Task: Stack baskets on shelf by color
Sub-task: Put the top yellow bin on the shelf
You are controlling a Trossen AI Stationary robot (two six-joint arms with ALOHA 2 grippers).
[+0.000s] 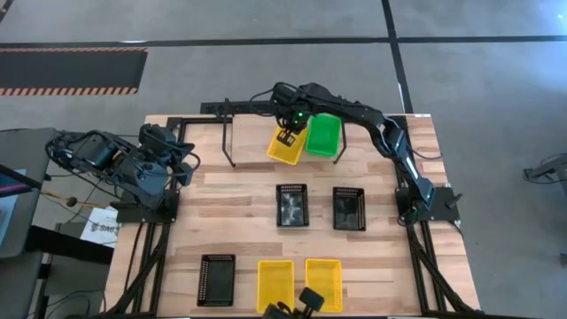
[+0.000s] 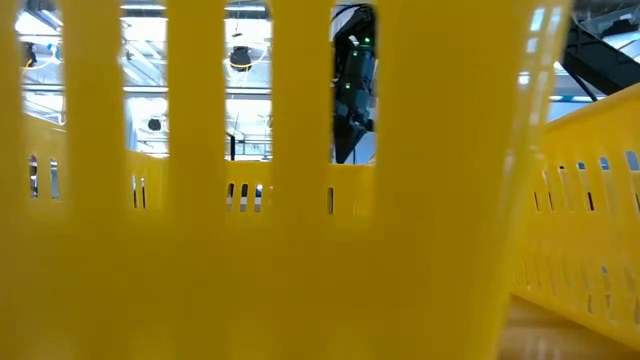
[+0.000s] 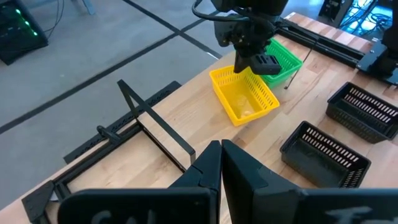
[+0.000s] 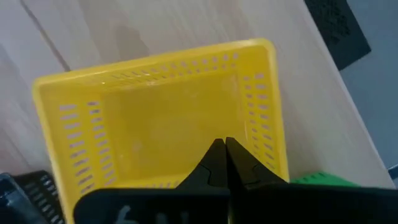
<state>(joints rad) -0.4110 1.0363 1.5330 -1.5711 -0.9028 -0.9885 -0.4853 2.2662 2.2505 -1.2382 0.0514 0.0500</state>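
Observation:
A yellow basket [image 1: 285, 147] [image 4: 161, 124] stands on its base, turned askew, on the pale wood between the shelf's looped ends [image 1: 228, 142]. A green basket [image 1: 323, 135] [image 3: 283, 59] stands close beside it. My right gripper [image 1: 287, 136] [image 4: 224, 144] is shut and points down from above the yellow basket. My left gripper [image 1: 190, 165] [image 3: 221, 147] is shut and waits raised at the table's left edge. Black baskets [image 1: 291, 205] [image 1: 349, 208] lie mid-table. Another black basket [image 1: 217, 279] and two yellow ones [image 1: 275, 283] [image 1: 323, 282] lie near the front. My right gripper reaches from above with its shut fingertips [image 3: 241, 67] toward the yellow basket. Whether they touch the wall or the floor I cannot tell. The basket rests on the wood.
The low view is filled by the slotted wall of a yellow basket [image 2: 300, 250] right in front of the camera. Only a strip of my right arm [image 2: 352, 90] shows through the slots. Bare wood lies left of the yellow basket, toward the shelf's left end [image 3: 155, 127].

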